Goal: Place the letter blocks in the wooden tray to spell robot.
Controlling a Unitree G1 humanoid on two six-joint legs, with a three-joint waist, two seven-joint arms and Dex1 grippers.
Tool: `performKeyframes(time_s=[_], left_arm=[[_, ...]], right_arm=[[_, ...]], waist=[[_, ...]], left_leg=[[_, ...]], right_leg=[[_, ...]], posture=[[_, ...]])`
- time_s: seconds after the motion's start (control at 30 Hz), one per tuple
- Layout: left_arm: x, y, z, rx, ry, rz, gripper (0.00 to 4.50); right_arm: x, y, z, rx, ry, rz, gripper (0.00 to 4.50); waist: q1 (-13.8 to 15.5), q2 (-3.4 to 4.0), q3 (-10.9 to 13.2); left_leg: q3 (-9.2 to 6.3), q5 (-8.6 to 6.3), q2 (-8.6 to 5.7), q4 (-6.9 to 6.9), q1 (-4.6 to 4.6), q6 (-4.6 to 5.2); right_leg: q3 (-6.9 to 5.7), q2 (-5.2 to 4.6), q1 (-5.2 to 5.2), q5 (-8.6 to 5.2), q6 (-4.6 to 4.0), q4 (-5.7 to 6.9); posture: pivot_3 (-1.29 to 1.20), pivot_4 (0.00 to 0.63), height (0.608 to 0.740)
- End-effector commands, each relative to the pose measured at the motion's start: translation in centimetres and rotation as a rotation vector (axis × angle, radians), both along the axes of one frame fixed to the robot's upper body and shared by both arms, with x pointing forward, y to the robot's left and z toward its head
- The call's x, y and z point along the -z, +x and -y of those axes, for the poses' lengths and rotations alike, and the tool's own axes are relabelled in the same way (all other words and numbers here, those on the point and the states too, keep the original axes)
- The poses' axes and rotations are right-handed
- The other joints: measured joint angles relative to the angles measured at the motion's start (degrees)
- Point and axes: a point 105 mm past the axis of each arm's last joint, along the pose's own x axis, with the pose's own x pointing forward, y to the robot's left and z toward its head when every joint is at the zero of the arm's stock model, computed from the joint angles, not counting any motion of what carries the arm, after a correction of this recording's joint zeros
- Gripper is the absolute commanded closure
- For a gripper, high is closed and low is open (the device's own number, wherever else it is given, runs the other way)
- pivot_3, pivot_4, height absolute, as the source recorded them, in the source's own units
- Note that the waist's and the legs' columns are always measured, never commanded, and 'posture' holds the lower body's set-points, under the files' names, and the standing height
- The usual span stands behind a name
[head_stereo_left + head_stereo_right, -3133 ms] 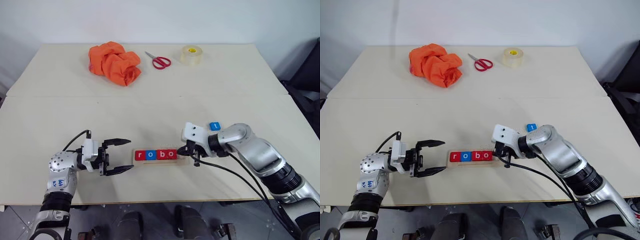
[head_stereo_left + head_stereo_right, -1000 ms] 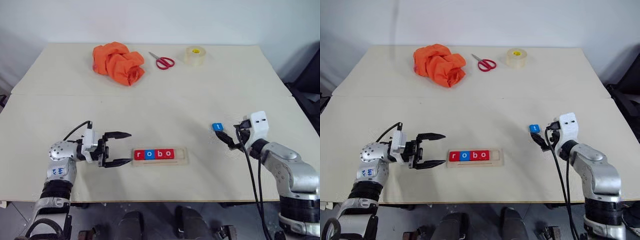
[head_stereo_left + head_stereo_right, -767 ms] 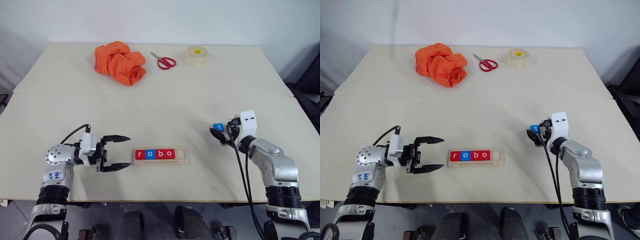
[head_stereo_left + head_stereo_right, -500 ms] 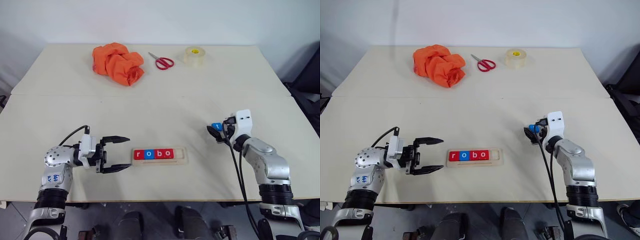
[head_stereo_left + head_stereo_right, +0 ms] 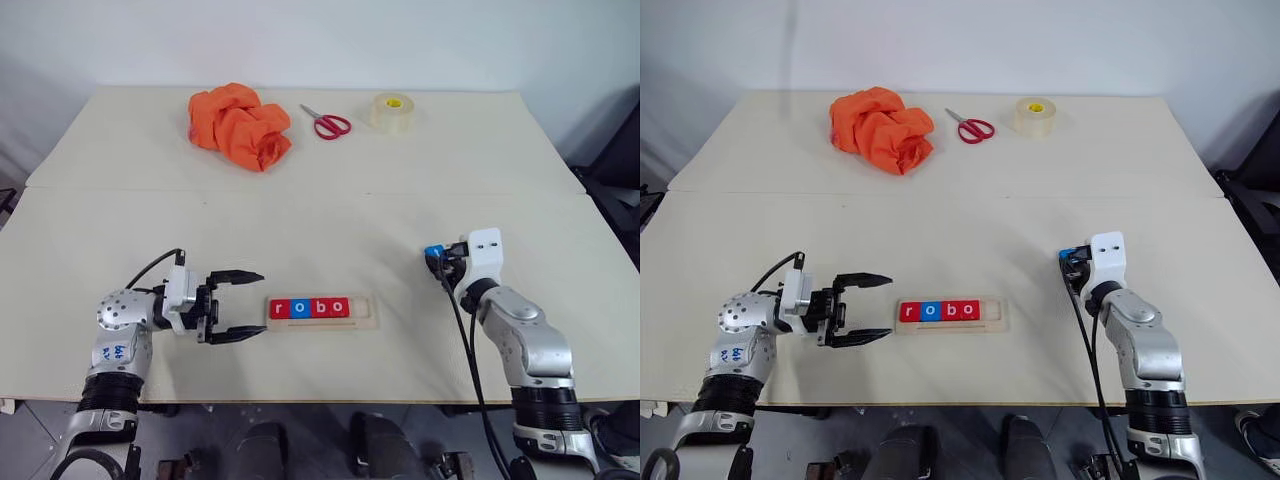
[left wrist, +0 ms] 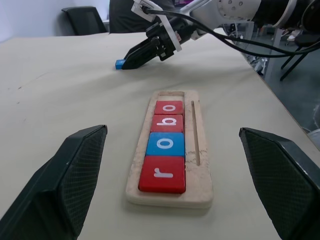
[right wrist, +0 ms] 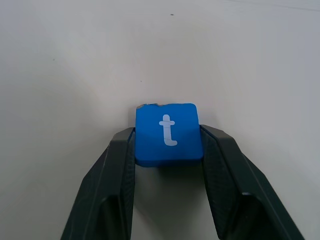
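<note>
Pinching the blue t block (image 7: 169, 134), the right end effector (image 7: 167, 150) is seen; the left end effector (image 5: 245, 304) is spread beside the wooden tray (image 5: 322, 322).

left gripper (image 5: 243, 304) — jaws spread wide | right gripper (image 7: 167, 150) — jaws clamped on tile

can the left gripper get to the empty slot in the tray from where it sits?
Probably not directly. The left gripper sits open at the r end of the tray, and the free slot is at the far end, past the four blocks. The right gripper, closed on the t block, seems better placed.
</note>
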Motion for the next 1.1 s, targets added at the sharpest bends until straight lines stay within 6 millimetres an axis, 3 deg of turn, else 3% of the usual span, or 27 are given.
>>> performKeyframes(time_s=[0.03,0.17,0.33,0.53,0.77,0.83,0.93,1.1], left_arm=[[-0.5,0.1,0.1,0.012,0.0,0.028,0.0],[-0.2,-0.1,0.0,0.026,0.002,0.018,0.0],[-0.2,-0.1,-0.3,0.03,0.009,0.014,0.0],[-0.3,0.2,-0.2,0.033,0.013,0.014,0.0],[-0.4,0.3,-0.3,0.032,0.012,0.021,0.0],[-0.4,0.3,-0.3,0.031,0.012,0.021,0.0],[-0.3,0.3,-0.2,0.03,0.009,0.022,0.0],[-0.2,0.4,0.0,0.028,0.003,0.026,0.0]], right_arm=[[-2.8,-0.7,-0.4,0.011,0.021,0.087,3.04],[-3.0,-5.0,-3.1,-0.017,0.057,0.049,3.04],[-1.9,-8.1,-3.8,0.069,0.077,-0.038,3.04],[-1.2,-8.9,-4.1,0.114,0.098,-0.091,3.04],[-1.4,-8.9,-4.5,0.066,0.105,-0.088,0.53],[-1.8,-8.9,-4.7,0.027,0.091,-0.071,0.02],[-2.8,-8.5,-5.1,-0.134,-0.004,-0.043,0.02],[-2.8,-7.3,-3.6,-0.344,-0.215,-0.088,0.02]], waist=[[-0.02,0.0,0.0],[0.12,0.01,-0.01],[0.07,0.01,-0.01],[0.01,0.01,-0.01],[0.0,0.01,-0.01],[0.01,0.01,-0.01],[-0.05,0.01,-0.01],[0.03,-0.02,-0.02]], left_leg=[[0.0,0.0,0.0,0.0,-0.01,0.0],[-0.06,0.0,0.04,-0.13,-0.01,0.0],[-0.05,-0.01,0.0,-0.1,-0.05,0.0],[-0.1,0.01,0.02,-0.1,-0.01,0.02],[-0.11,0.01,0.01,-0.13,-0.03,0.02],[-0.1,0.01,0.01,-0.13,-0.03,0.03],[-0.11,0.01,0.01,-0.12,-0.03,0.03],[-0.13,0.01,0.0,-0.11,-0.02,0.03]], right_leg=[[0.0,0.0,-0.01,0.0,0.0,0.0],[-0.04,0.05,-0.02,-0.04,-0.07,-0.02],[-0.03,0.0,-0.02,-0.03,-0.05,-0.09],[-0.05,0.03,-0.01,-0.04,-0.08,-0.04],[-0.05,0.04,-0.02,-0.05,-0.09,-0.07],[-0.05,0.04,-0.02,-0.05,-0.09,-0.08],[-0.06,0.04,-0.01,-0.04,-0.08,-0.08],[-0.08,0.04,0.02,-0.04,-0.07,-0.14]], posture=[[0.0,0.15,0.74],[0.0,0.15,0.74],[0.0,0.15,0.74],[0.0,0.15,0.74],[0.0,0.15,0.74],[0.0,0.15,0.74],[0.0,0.15,0.74],[0.0,0.15,0.74]])
